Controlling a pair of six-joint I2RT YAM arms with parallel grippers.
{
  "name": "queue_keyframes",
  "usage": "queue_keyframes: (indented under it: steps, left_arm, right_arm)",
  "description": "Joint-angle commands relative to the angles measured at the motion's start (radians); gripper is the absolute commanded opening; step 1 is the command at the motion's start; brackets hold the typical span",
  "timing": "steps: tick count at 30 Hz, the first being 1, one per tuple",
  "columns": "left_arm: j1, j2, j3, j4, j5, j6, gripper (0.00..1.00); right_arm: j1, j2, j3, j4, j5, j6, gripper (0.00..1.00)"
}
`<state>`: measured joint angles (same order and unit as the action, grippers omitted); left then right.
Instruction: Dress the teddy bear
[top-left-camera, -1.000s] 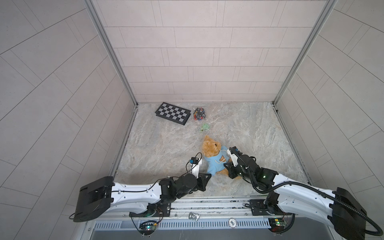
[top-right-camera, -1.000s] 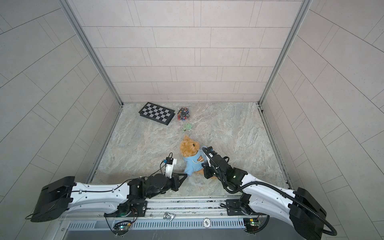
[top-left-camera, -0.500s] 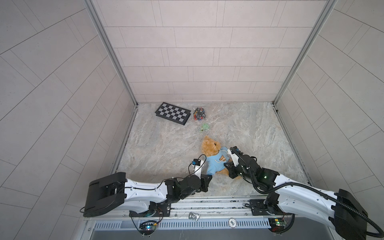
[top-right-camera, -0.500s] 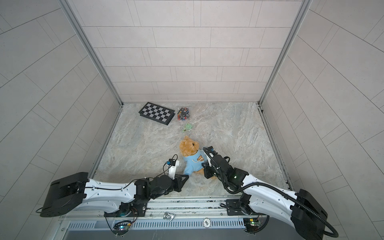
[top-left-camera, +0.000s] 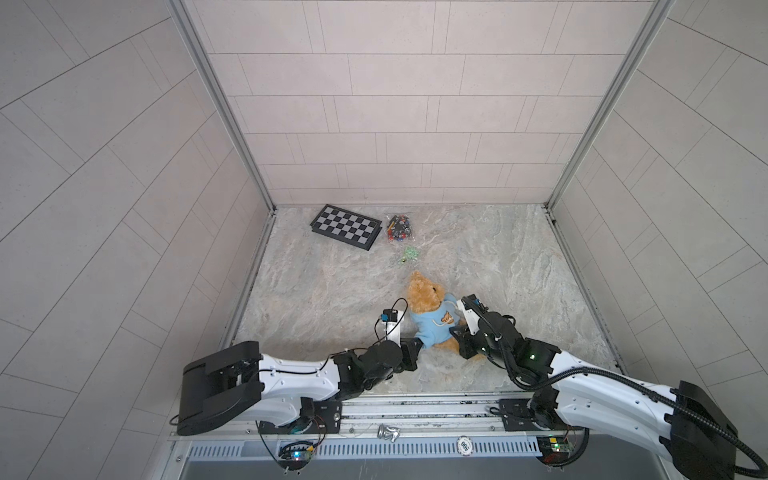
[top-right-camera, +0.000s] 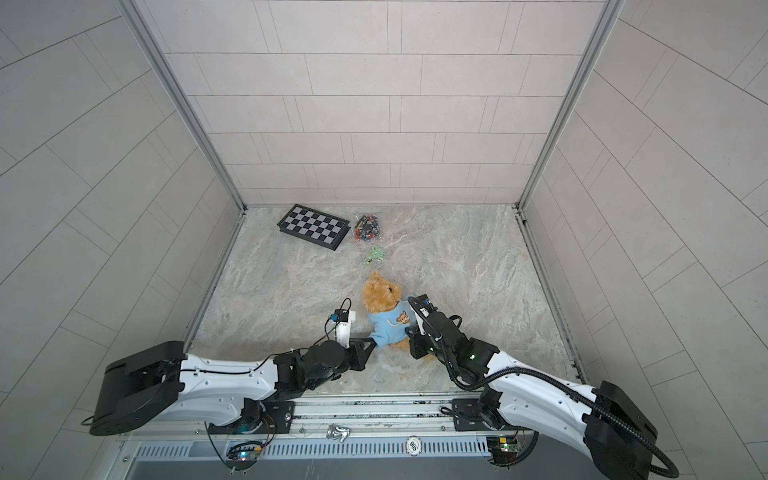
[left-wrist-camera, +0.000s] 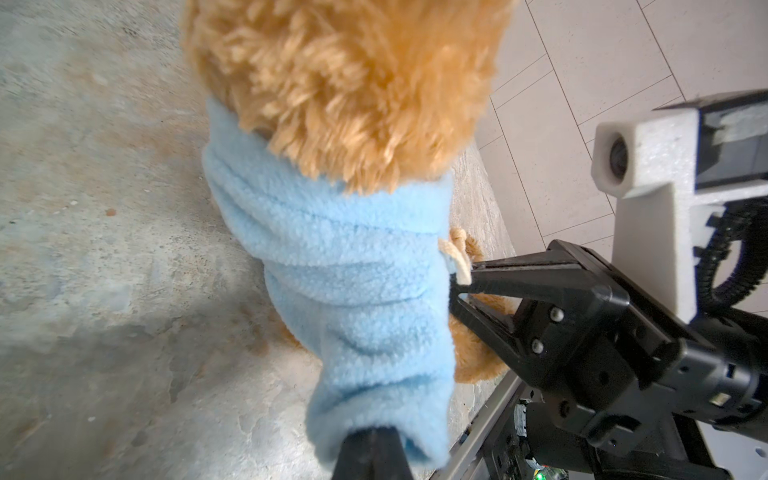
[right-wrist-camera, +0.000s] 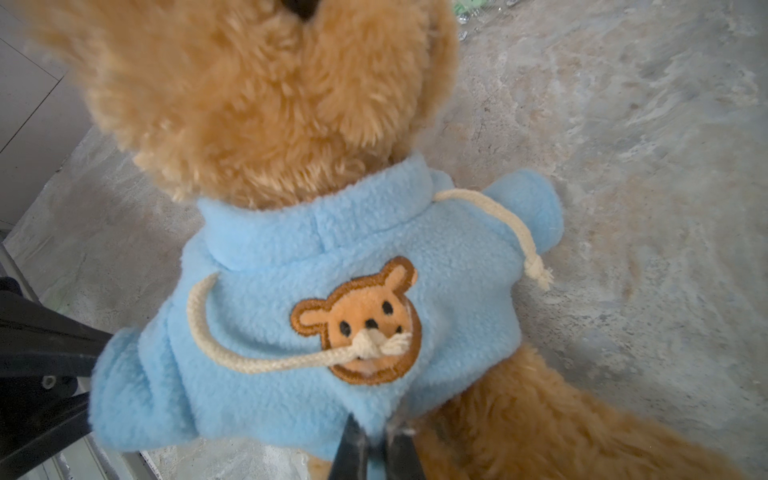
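The teddy bear (top-right-camera: 380, 293) is near the front of the desk (top-left-camera: 332, 291), in the middle between the two arms. The light blue hoodie (right-wrist-camera: 270, 266) is round its body. The left jaws are pinched tight on a pulled-out bit of the hoodie at the bear's side. The right jaws are pinched tight on the hoodie's bottom edge, by a leg. If they tug different ways, I think the soft cloth could slip free, or the light bear could tip or slide. I cannot tell if its arms are in the sleeves. The desk looks like flat grey stone. Far back lie a chessboard (top-left-camera: 345, 226), a little bag of coloured bits (top-left-camera: 400, 228) and a small green thing (top-left-camera: 409, 253), well apart from the bear. Pale tiled walls (top-left-camera: 395, 124) stand on three sides.
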<state>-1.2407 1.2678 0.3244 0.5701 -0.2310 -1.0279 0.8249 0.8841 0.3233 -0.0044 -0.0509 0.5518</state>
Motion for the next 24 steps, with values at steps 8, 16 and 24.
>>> queue_keyframes:
  steps: [8, 16, 24]
  left_arm:
    - [0.018, 0.096, 0.074, 0.092, 0.014, -0.021, 0.31]
    - [0.039, 0.169, 0.089, 0.113, -0.046, -0.124, 0.34]
    - [0.067, 0.264, 0.086, 0.296, -0.084, -0.151, 0.22]
  right_arm:
    - [0.009, 0.017, -0.011, 0.039, -0.003, 0.031, 0.0]
    - [0.022, 0.039, -0.027, 0.075, -0.005, 0.041, 0.0]
    - [0.023, 0.052, -0.048, 0.092, -0.004, 0.045, 0.0]
